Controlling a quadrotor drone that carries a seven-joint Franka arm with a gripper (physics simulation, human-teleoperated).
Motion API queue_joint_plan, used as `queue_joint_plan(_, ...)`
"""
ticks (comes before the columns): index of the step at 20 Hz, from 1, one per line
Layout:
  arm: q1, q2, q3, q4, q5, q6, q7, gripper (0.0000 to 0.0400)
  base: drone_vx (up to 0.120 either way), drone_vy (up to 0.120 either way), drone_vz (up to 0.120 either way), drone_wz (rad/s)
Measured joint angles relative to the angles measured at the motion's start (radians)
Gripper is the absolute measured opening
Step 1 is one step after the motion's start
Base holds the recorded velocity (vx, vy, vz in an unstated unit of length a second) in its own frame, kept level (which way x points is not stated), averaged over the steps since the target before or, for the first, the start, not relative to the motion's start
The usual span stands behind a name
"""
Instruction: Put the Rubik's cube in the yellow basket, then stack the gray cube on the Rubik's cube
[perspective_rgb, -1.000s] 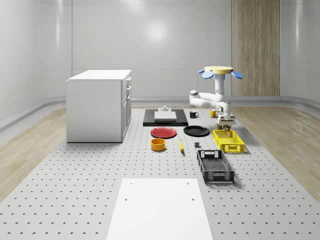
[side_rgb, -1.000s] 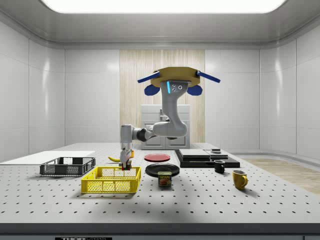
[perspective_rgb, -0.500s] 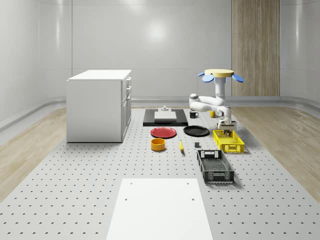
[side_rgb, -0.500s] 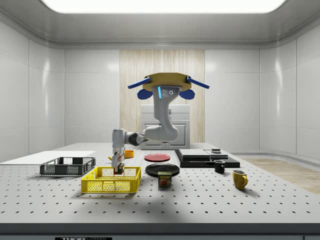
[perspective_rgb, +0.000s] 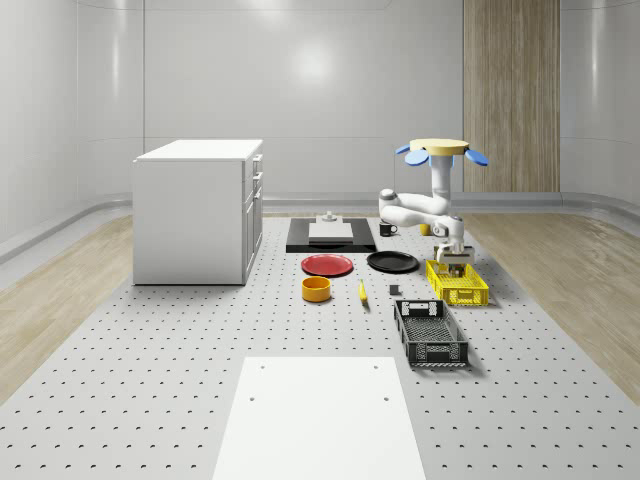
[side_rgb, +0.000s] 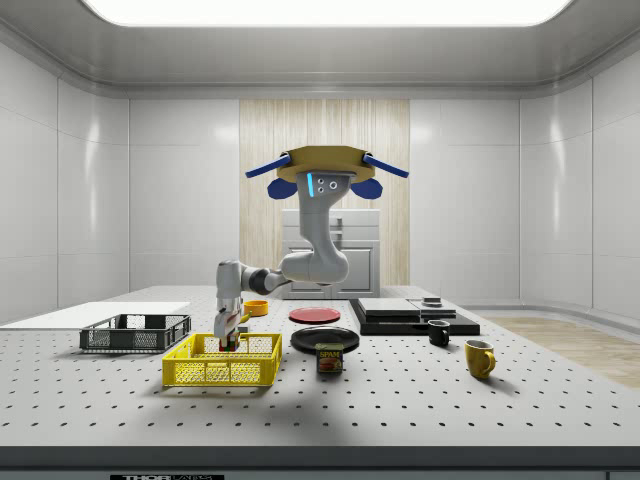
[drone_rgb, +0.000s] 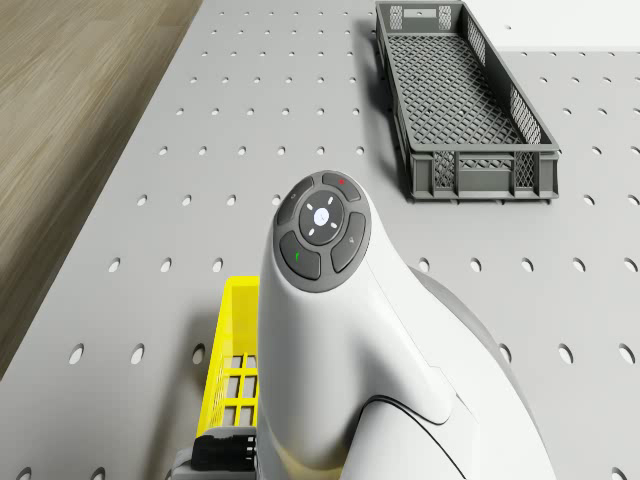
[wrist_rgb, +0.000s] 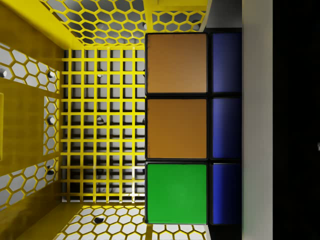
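Observation:
The Rubik's cube (wrist_rgb: 177, 127) shows orange, green and blue faces close up, with the yellow basket's mesh floor (wrist_rgb: 100, 130) just beyond it. My gripper (side_rgb: 228, 336) is shut on the cube and reaches down inside the yellow basket (side_rgb: 222, 365), near its middle. From above, the gripper (perspective_rgb: 455, 262) sits over the basket (perspective_rgb: 458, 285). The drone (side_rgb: 320, 170) hovers above the table, beyond the basket's far end, with its arm bent down to the basket. A small dark gray cube (perspective_rgb: 394, 291) lies on the table between the banana and the basket.
A dark gray crate (perspective_rgb: 430, 332) lies just in front of the basket. A black plate (perspective_rgb: 392, 262), red plate (perspective_rgb: 328, 265), orange bowl (perspective_rgb: 316, 289) and banana (perspective_rgb: 362, 292) sit to the whole-scene view's left. A can (side_rgb: 330, 358) and mugs (side_rgb: 479, 358) stand beside the basket.
The drone and arm have shifted toward the side view's left. The gripper, still holding the cube, has come from the basket's end to its middle and sunk lower.

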Motion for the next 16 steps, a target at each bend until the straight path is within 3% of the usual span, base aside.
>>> queue_joint_plan(11, -0.028, 0.005, -0.148, 0.039, -0.140, 0.050, 0.003, 0.0325, 0.000, 0.000, 0.000, 0.000)
queue_joint_plan(16, -0.032, 0.012, -0.174, 0.048, -0.165, 0.054, 0.002, 0.0377, 0.000, 0.000, 0.000, 0.000)
